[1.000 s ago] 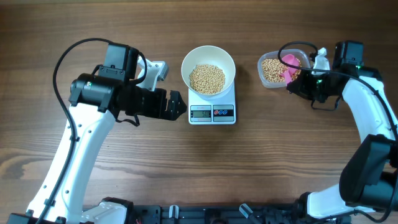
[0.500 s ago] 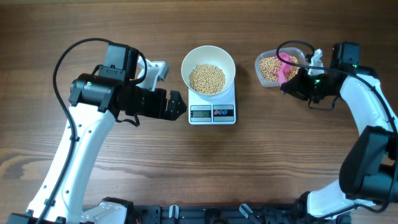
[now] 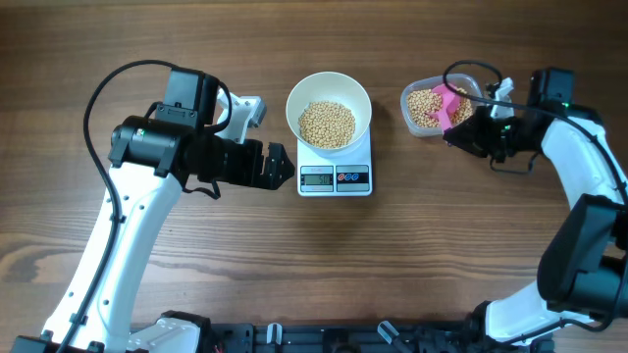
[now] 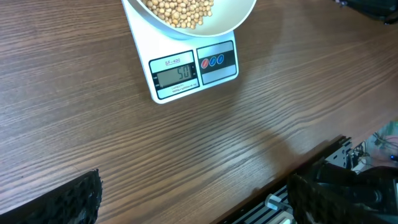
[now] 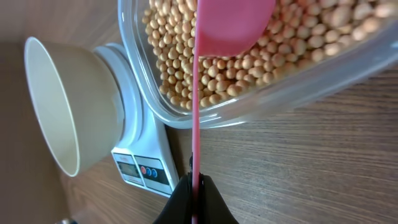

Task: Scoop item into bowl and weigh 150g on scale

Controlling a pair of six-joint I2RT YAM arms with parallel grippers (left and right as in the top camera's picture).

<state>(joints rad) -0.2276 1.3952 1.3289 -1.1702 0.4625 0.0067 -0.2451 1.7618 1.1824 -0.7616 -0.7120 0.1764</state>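
The white bowl (image 3: 329, 116) stands on the scale (image 3: 335, 167) at table centre, and tan beans (image 3: 327, 124) cover its bottom. More beans (image 5: 186, 74) fill a clear tub (image 3: 432, 106) to the right. My right gripper (image 3: 469, 132) is shut on the thin handle of a pink scoop (image 5: 230, 25), whose cup lies on the beans inside the tub. My left gripper (image 3: 280, 167) stands open just left of the scale with nothing in it. In the left wrist view its fingers (image 4: 74, 202) frame bare wood below the scale (image 4: 193, 68), whose display is lit.
The tub (image 5: 280, 93) sits right of the bowl (image 5: 56, 106) and the scale (image 5: 140, 155). Cables loop over the right arm near the tub. A dark rail runs along the table's front edge (image 3: 324, 333).
The right gripper and pink scoop have shifted slightly left and back over the tub, which has slid a little left. The left arm has not moved.
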